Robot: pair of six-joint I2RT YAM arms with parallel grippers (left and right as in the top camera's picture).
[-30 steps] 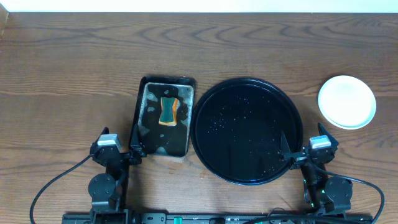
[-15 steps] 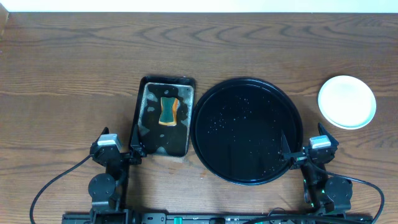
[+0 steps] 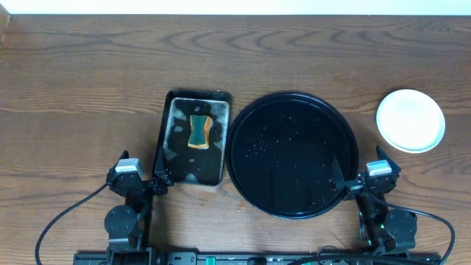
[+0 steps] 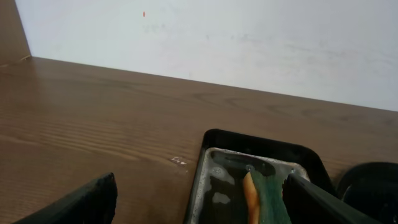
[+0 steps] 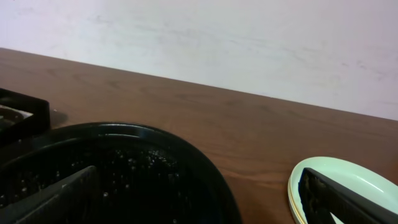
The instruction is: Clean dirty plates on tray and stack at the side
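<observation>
Nothing had moved since the earlier frames; both arms sat parked at the table's (image 3: 73, 88) near edge. The left end effector (image 4: 200, 180) was released, jaws spread wide and grasping nothing, with the rectangular black pan (image 3: 163, 125) ahead and to its right and a wet orange-and-green sponge (image 3: 199, 131) lying inside. The right end effector (image 5: 198, 171) was likewise released and empty. Just ahead of it lay the round black tray (image 3: 292, 154), speckled with droplets. The plates (image 3: 411, 120) stood stacked on the table ahead and to its right, apart from the tray, the top one clean.
</observation>
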